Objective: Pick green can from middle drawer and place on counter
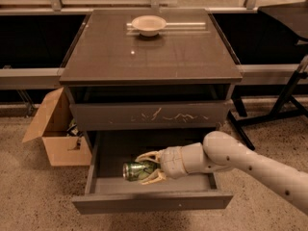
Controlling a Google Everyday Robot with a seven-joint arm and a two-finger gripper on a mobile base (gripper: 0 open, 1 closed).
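The green can (134,171) is on its side over the open middle drawer (153,201), its silvery end facing left. My gripper (150,167) reaches in from the right, and its pale fingers (148,156) close around the can from above and below. The can is held up, well above the drawer floor. The counter (159,57) is the glossy dark top of the cabinet, well above the gripper.
A white bowl (148,24) stands at the back of the counter. A closed drawer front with pale scratches (149,115) sits just above the open drawer. An open cardboard box (57,134) is on the floor at left. A dark stand's legs (284,105) are at right.
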